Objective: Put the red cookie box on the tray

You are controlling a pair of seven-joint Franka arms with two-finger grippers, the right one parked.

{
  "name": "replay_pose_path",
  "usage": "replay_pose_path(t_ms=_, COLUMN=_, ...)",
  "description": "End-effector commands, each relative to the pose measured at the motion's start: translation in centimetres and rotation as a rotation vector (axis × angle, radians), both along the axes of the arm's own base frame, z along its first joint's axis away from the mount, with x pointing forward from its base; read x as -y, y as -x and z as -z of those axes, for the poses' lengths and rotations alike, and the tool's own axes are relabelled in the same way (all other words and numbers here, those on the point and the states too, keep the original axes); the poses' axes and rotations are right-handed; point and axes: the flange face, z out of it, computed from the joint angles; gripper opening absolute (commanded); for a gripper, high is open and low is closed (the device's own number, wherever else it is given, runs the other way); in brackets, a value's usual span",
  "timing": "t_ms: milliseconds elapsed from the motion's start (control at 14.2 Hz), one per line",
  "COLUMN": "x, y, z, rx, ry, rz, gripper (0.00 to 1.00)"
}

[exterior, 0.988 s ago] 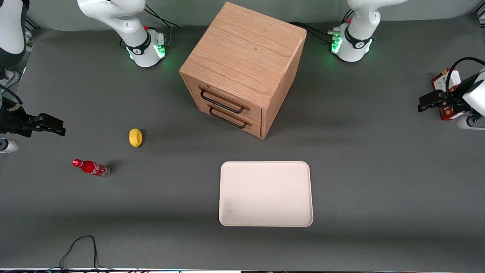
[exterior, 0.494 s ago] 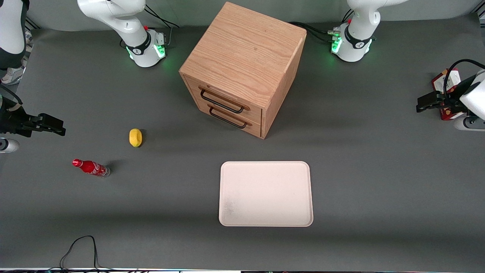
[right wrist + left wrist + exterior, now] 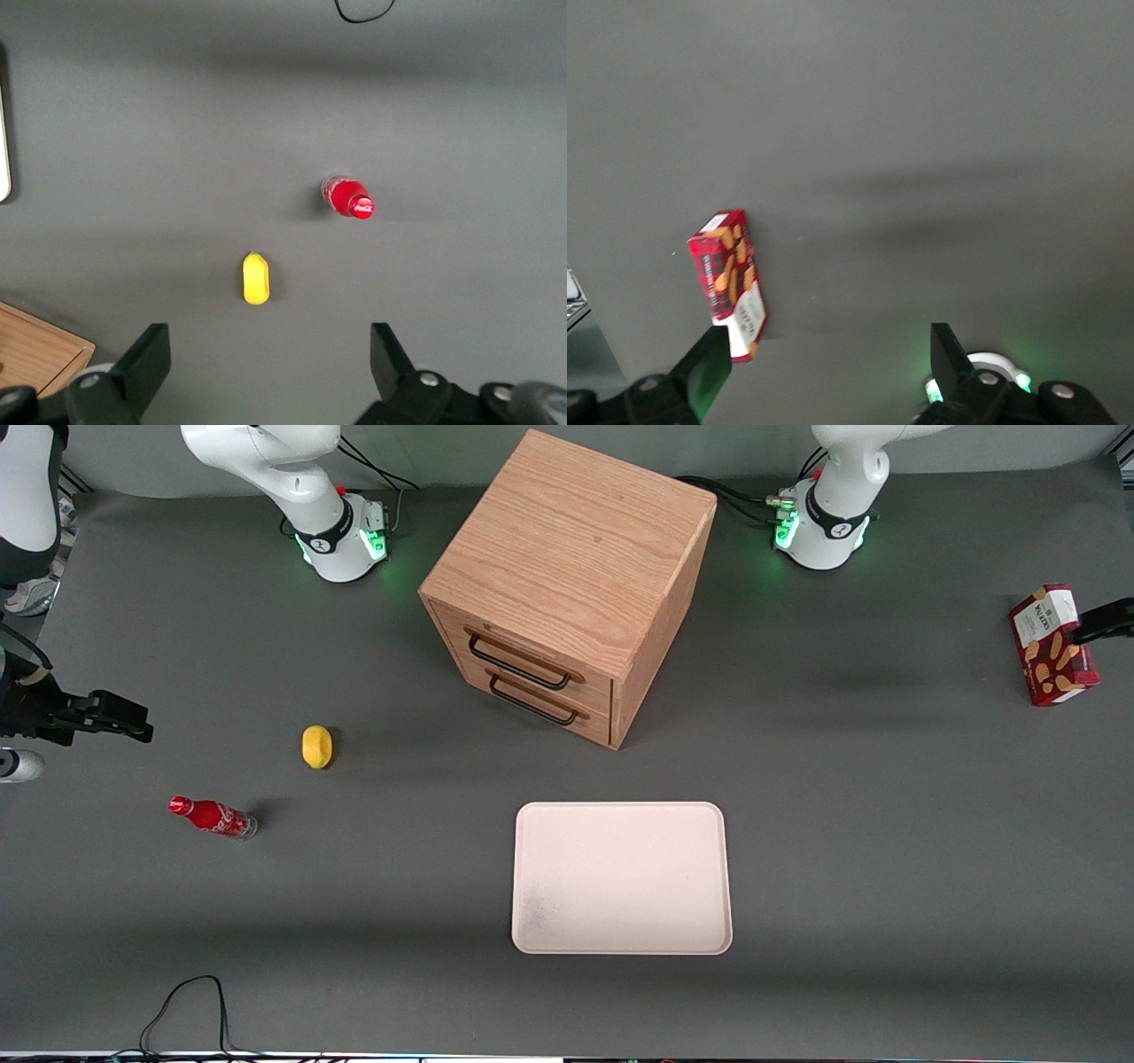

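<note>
From the front, the red cookie box [image 3: 1053, 646] lies flat at the working arm's end of the table, well apart from the tray [image 3: 621, 878] and the wooden drawer cabinet [image 3: 567, 584], with only a dark edge of the gripper [image 3: 1107, 621] showing beside it, while the left wrist view alone shows the gripper [image 3: 828, 363] wide open, holding nothing, above the table with one fingertip [image 3: 706, 367] near the box [image 3: 728, 282].

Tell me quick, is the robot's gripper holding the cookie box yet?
Left gripper: open, holding nothing, hovering above the dark-red rectangular cookie box, which lies on the grey table toward the working arm's end.
</note>
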Motion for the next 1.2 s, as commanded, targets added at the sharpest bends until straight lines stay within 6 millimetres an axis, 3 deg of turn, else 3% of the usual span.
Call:
replay_pose_path(t_ms=0, x=-4.6, y=4.2, z=3.9, rx=-0.022, ry=0.013, rz=0.015, gripper=1.00)
replay_pose_path(t_ms=141, x=-6.8, y=6.5, z=7.5, rx=0.011, ry=-0.041, rz=0.035, gripper=0.99)
replay_pose_path(t_ms=424, x=-13.7, y=11.8, z=15.1, rx=0.123, ry=-0.071, rz=0.081, gripper=0.99)
replay_pose_path(t_ms=847, x=-17.3, y=15.0, z=22.9, rx=0.091, ry=-0.073, rz=-0.012, gripper=0.98)
replay_pose_path(t_ms=1129, x=-17.5, y=16.0, z=26.7, rx=0.102, ry=-0.064, rz=-0.054, gripper=0.96)
